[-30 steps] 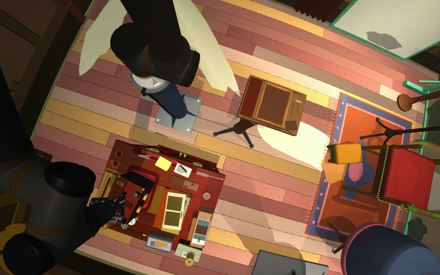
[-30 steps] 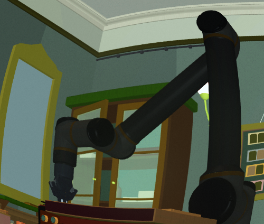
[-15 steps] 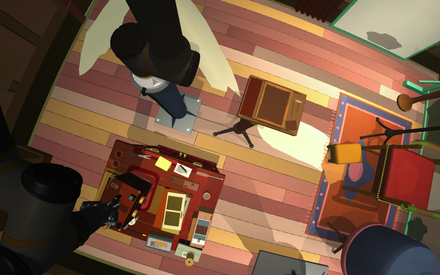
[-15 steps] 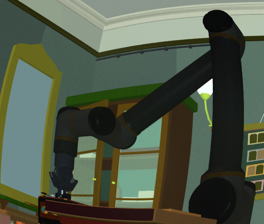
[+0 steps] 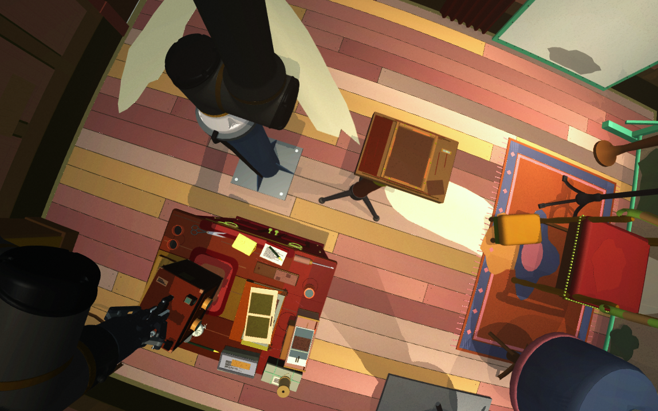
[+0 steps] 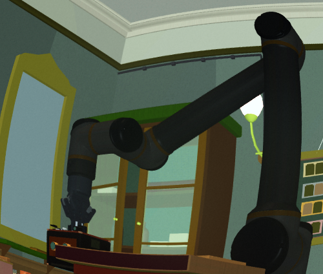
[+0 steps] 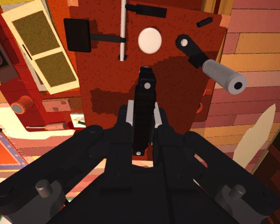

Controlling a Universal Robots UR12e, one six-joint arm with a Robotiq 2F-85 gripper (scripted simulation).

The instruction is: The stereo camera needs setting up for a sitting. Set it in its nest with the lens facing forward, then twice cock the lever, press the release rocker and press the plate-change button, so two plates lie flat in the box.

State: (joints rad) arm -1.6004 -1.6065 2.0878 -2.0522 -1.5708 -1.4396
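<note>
The black carry handle (image 7: pixel 143 110) on top of the red-brown stereo camera (image 5: pixel 185 301) sits between my two fingers, which are closed on its sides. My gripper (image 7: pixel 143 112) comes down from above (image 6: pixel 77 223) and carries the camera over the left part of the red work table. On the camera's top I see a grey-gripped lever (image 7: pixel 222 76), a round cream button (image 7: pixel 149 40) and a black rocker paddle (image 7: pixel 77 35). The red-rimmed tray (image 5: pixel 216 263) lies on the table beside the camera. Two round lenses (image 6: pixel 61 244) show on the camera's front.
The table's left edge (image 5: pixel 150 286) runs just under the camera, with plank floor beyond. A cream frame with two olive panes (image 5: pixel 259 314), a yellow pad (image 5: pixel 244 244), a spool (image 5: pixel 284 391) and small boxes lie on the table. A tripod-mounted box (image 5: pixel 407 156) stands on the floor.
</note>
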